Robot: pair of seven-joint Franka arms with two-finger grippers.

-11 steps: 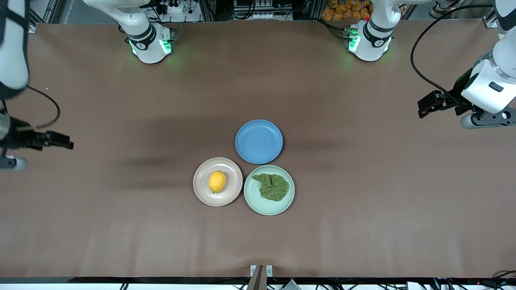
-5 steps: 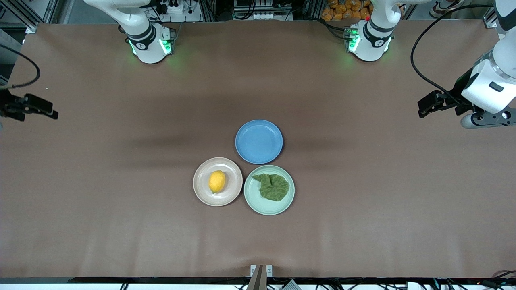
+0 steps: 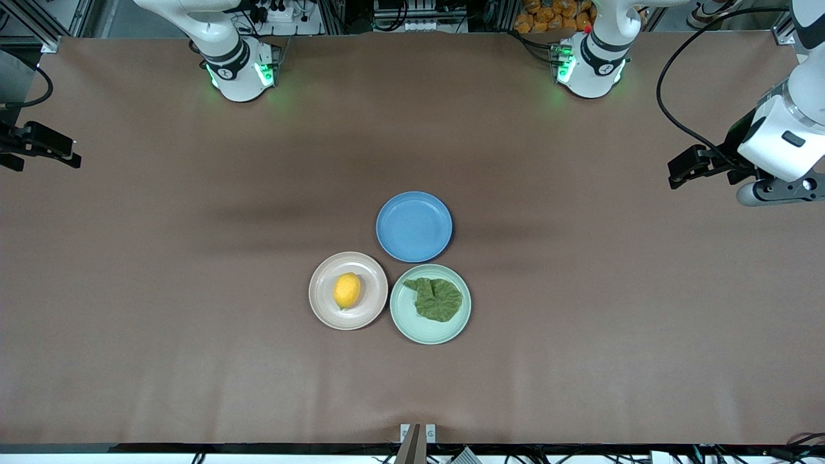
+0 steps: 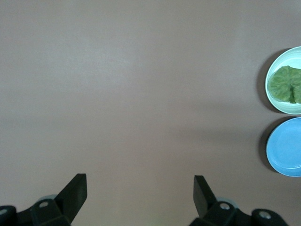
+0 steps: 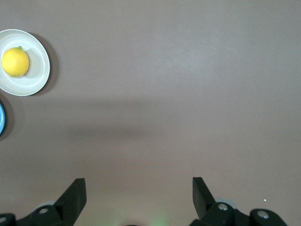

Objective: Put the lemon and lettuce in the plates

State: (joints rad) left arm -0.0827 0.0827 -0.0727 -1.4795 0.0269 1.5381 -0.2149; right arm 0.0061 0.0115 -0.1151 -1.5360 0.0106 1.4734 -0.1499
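Observation:
The lemon (image 3: 347,290) lies in the beige-pink plate (image 3: 319,303). The lettuce (image 3: 438,299) lies in the mint green plate (image 3: 412,328) beside it. My left gripper (image 3: 684,167) is open and empty, high over bare table at the left arm's end. My right gripper (image 3: 64,151) is open and empty, high over the table's edge at the right arm's end. The left wrist view shows its open gripper (image 4: 139,181), the lettuce (image 4: 285,84) and the mint plate (image 4: 282,107). The right wrist view shows its open gripper (image 5: 138,184), the lemon (image 5: 15,62) and the beige-pink plate (image 5: 38,70).
An empty blue plate (image 3: 414,227) sits next to the two plates, farther from the front camera; it also shows in the left wrist view (image 4: 287,148). The brown table (image 3: 193,361) spreads wide around the plates.
My right gripper has drawn away from the front camera along the right arm's end of the table. The left arm, the plates, the lemon and the lettuce have not moved.

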